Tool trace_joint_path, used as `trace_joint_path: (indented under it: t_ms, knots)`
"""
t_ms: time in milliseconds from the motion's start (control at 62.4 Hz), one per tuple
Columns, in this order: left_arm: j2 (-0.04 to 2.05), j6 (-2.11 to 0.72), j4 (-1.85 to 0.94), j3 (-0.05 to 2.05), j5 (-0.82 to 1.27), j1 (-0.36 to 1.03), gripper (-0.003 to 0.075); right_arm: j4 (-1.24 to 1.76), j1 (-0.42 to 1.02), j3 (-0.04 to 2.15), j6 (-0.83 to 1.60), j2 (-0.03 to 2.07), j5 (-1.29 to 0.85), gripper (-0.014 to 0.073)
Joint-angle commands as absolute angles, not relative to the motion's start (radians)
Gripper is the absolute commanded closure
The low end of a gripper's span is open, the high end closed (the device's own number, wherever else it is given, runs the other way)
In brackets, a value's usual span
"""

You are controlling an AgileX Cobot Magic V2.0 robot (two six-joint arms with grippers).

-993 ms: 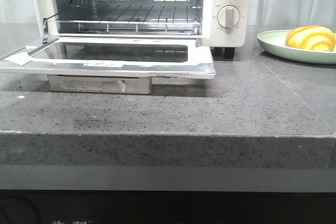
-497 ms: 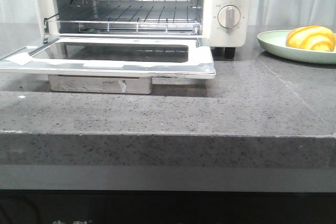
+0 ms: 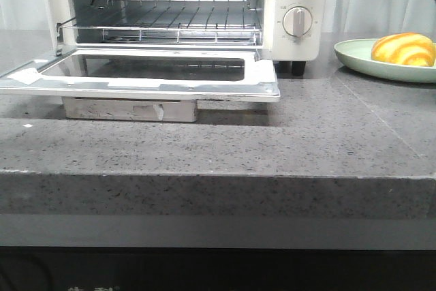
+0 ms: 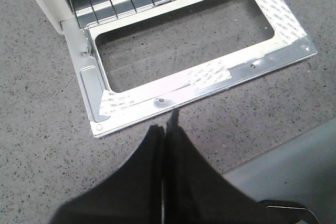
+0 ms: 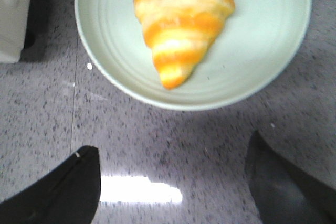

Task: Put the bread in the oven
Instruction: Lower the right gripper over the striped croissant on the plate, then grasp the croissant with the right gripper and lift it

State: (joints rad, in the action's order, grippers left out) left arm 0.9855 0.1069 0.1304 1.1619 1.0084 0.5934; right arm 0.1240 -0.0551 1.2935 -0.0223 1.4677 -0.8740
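We see the glossy golden-orange striped croissant-shaped bread lying on a pale green round plate at the right edge of the grey speckled stone counter. The white boxy toaster oven stands at the back left, its glass-windowed door folded down flat. Our right gripper hovers just short of the plate with jaws wide apart, while our left gripper, jaws pressed together, hangs over the door's front edge.

Grey speckled counter carries oven and plate.

Glossy bread; speckled stone counter.
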Motion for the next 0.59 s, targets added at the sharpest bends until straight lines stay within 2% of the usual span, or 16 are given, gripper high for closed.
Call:
trace_joint_path:
  t_ms: [0, 256, 577]
  knots:
    - [0.971, 0.12, 0.137, 1.186, 0.944, 0.595, 0.0738, 0.138, -0.059, 1.389, -0.021, 1.514, -0.86, 0.0013]
    - [0.971, 0.12, 0.137, 1.186, 0.944, 0.595, 0.0738, 0.137, -0.059, 1.557, -0.021, 1.717, -0.896, 0.0013]
    - [0.971, 0.12, 0.136, 1.186, 0.94, 0.595, 0.0738, 0.138, -0.059, 1.653, -0.021, 1.857, -0.899, 0.0013]
